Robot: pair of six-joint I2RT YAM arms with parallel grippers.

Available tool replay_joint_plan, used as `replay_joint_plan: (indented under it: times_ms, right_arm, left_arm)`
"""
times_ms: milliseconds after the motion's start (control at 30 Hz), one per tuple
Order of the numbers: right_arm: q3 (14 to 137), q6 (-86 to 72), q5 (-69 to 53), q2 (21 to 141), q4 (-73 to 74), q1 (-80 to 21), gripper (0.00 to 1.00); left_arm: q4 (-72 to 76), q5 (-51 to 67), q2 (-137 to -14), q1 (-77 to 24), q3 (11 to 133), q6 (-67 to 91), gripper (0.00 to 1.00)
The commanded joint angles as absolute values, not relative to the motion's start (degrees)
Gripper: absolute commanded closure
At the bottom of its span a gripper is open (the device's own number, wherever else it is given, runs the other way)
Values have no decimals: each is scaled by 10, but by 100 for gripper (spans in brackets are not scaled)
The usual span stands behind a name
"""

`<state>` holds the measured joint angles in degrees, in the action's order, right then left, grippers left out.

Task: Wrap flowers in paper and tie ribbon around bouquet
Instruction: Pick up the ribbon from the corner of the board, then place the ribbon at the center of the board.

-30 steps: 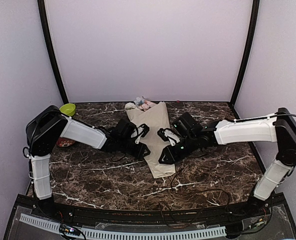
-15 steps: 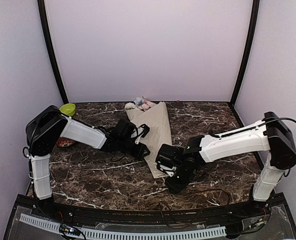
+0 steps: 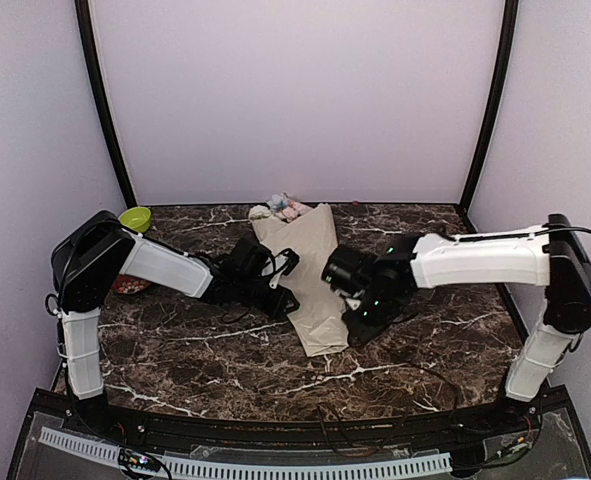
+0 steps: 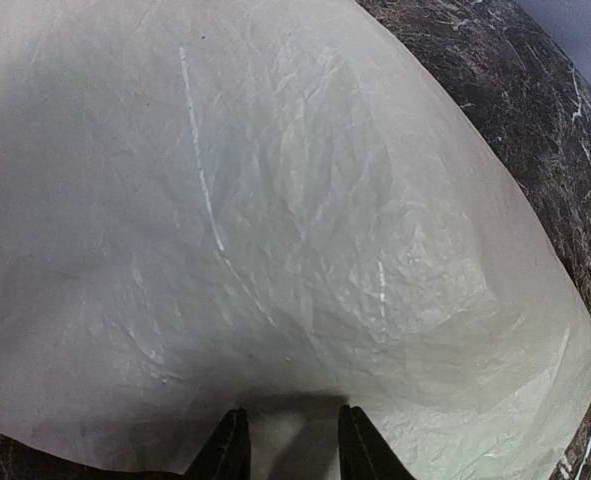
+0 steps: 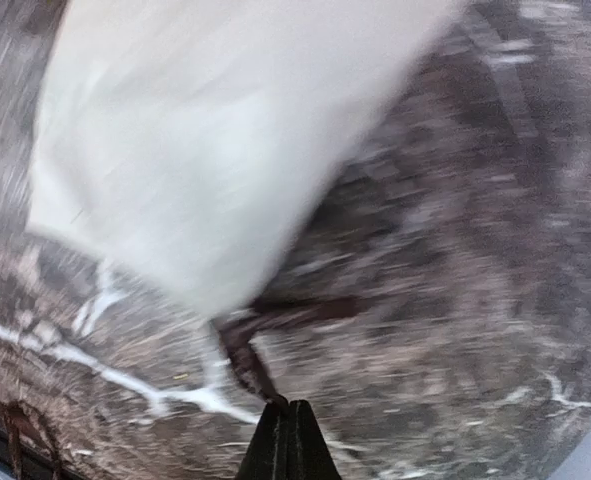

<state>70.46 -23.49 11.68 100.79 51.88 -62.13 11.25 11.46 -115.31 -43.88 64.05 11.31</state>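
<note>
Beige-papered, one bouquet (image 3: 310,270) lying on one marble table (image 3: 175,350), flowers (image 3: 283,208) at its far end, left gripper (image 4: 293,428) parted over its edge, right gripper (image 5: 287,425) clenched on one brown ribbon (image 5: 295,312) by the narrow tip.

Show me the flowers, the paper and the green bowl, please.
flowers (image 3: 281,207): top view, on the pink and white heads.
paper (image 3: 313,262): top view, on the middle of the beige cone.
green bowl (image 3: 135,218): top view, on its open middle.
</note>
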Motion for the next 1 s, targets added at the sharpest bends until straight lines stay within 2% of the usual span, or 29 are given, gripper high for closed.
replay_joint_plan:
  times_ms: [0, 67, 133, 200, 267, 333, 400, 467, 533, 600, 700, 833, 967]
  right_arm:
    - [768, -205, 307, 863, 558, -429, 100]
    - [805, -191, 298, 792, 512, -300, 100]
    - [826, -181, 232, 726, 417, -173, 100]
    - [841, -176, 210, 681, 318, -114, 100]
    - [913, -148, 226, 683, 256, -92, 100]
    - [1013, -100, 263, 739, 264, -86, 100]
    - [1200, -55, 306, 814, 299, -78, 100]
    - [1331, -24, 323, 872, 307, -75, 100]
    - [1378, -1, 322, 892, 268, -75, 100]
    - [1341, 9, 302, 878, 204, -75, 100]
    - [1236, 5, 193, 840, 154, -75, 100]
    - [1102, -6, -1, 811, 181, -76, 100]
    - [949, -33, -142, 797, 209, -90, 100]
  left_arm:
    - [42, 95, -1157, -432, 632, 102, 68]
    - [41, 96, -1157, -432, 634, 101, 68]
    - [34, 102, -1156, -432, 638, 101, 68]
    - [28, 106, -1155, -432, 640, 99, 68]
    - [27, 106, -1156, -432, 639, 96, 68]
    - [27, 104, -1157, -432, 637, 94, 68]
    - [26, 103, -1157, -432, 637, 93, 68]
    - [26, 102, -1157, -432, 637, 91, 68]
    - [27, 98, -1157, -432, 637, 90, 68]
    - [27, 96, -1158, -432, 637, 89, 68]
    - [24, 100, -1159, -432, 640, 87, 68]
    - [17, 92, -1159, -432, 644, 81, 68]
    - [11, 95, -1159, -432, 646, 82, 68]
